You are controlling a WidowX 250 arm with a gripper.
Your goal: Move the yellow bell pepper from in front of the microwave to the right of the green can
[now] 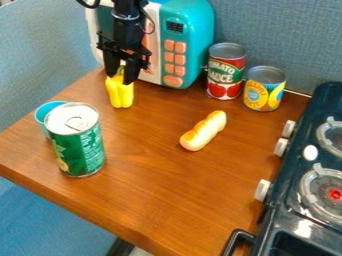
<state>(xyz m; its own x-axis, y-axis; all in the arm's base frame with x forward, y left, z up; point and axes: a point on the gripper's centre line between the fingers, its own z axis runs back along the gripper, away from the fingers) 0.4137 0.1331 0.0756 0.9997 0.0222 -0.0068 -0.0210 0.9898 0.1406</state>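
Stove point(288, 185) nearest, right; green can point(80, 150) left. My gripper point(121, 76) grasps the yellow pepper point(121, 94) beside the microwave point(198, 35).

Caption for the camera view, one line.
Gripper at the top of a yellow pepper, toy microwave behind, green can in front.

Wooden table point(157, 185) beneath cans point(81, 147), cup point(44, 112), hot dog point(204, 131), toy microwave point(199, 40)

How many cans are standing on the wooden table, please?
3: a green can at the left, a red-labelled can beside the toy microwave, and a shorter, yellow-labelled can just right of that. Another could be hidden behind the microwave.
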